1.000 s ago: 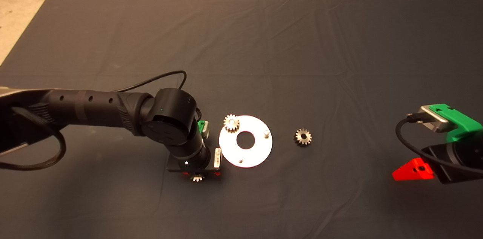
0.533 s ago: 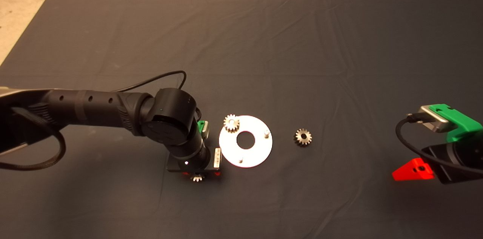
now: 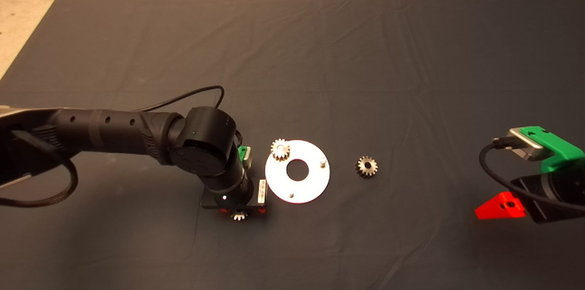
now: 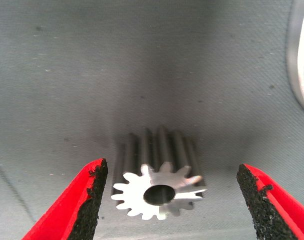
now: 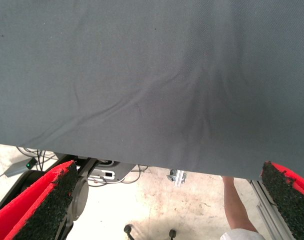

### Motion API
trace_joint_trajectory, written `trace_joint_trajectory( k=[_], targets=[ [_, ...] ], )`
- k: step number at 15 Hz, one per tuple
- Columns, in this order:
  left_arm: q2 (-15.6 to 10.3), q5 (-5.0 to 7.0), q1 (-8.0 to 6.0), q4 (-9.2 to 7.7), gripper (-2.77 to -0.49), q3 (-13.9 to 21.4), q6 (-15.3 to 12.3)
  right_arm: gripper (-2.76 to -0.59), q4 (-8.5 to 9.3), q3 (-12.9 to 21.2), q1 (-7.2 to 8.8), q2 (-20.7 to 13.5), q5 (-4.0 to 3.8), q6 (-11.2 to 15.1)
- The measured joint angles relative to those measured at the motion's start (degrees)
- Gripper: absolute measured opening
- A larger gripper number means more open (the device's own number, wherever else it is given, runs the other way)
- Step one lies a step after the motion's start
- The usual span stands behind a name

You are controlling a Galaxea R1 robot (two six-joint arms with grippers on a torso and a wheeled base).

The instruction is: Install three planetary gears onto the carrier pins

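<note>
your left gripper is down on the mat, just beside the near left edge of the white disc. its red fingers are spread wide, with one gear standing upright between them, not touched. a second gear sits on the disc at its far left pin. two more pins stand bare, one on the right and one at the near edge. a third gear lies on the mat right of the disc. your right gripper waits at the right edge, its fingers wide apart and holding nothing.
</note>
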Motion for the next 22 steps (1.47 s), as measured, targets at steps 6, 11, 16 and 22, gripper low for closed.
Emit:
trace_joint_trajectory(
  k=[6,11,16,22],
  targets=[
    [-0.24,0.00,0.00,-0.02,-1.75,0.00,0.00,-0.62,0.00,0.00,-0.01,0.00,0.03,0.00],
    [-0.50,0.00,0.00,-0.02,-1.89,0.02,0.00,-0.62,0.00,0.00,-0.02,0.00,0.01,0.00],
    [-0.55,0.13,0.00,-0.05,-2.06,0.05,-0.02,-0.62,0.00,0.00,-0.01,0.00,0.02,0.00],
    [-1.16,0.05,0.00,-0.04,-2.06,1.52,-0.18,-0.62,0.00,0.00,-0.02,0.00,-0.02,0.00]
  ],
)
